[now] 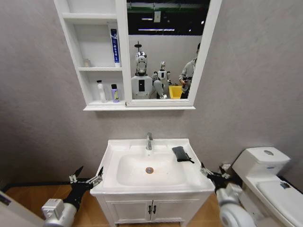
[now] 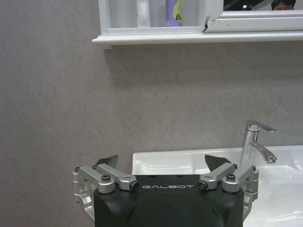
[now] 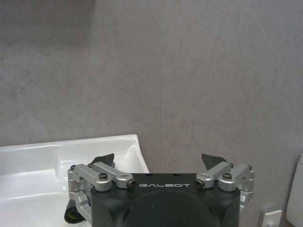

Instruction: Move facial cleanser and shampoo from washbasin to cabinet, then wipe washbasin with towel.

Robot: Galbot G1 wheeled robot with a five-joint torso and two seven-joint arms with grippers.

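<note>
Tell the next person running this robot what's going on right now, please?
Left end effector: open, holding nothing, low beside the left edge of the white ceramic washbasin.
Right end effector: open, holding nothing, low by the basin's right edge.
Small dark grey folded towel: lying on the basin's rim, right of the chrome tap.
Done: two bottles, one white and one purple, stand on the lowest shelf of the white wall cabinet; no bottles on the basin.
Left: pick up the towel and wipe the basin.
</note>
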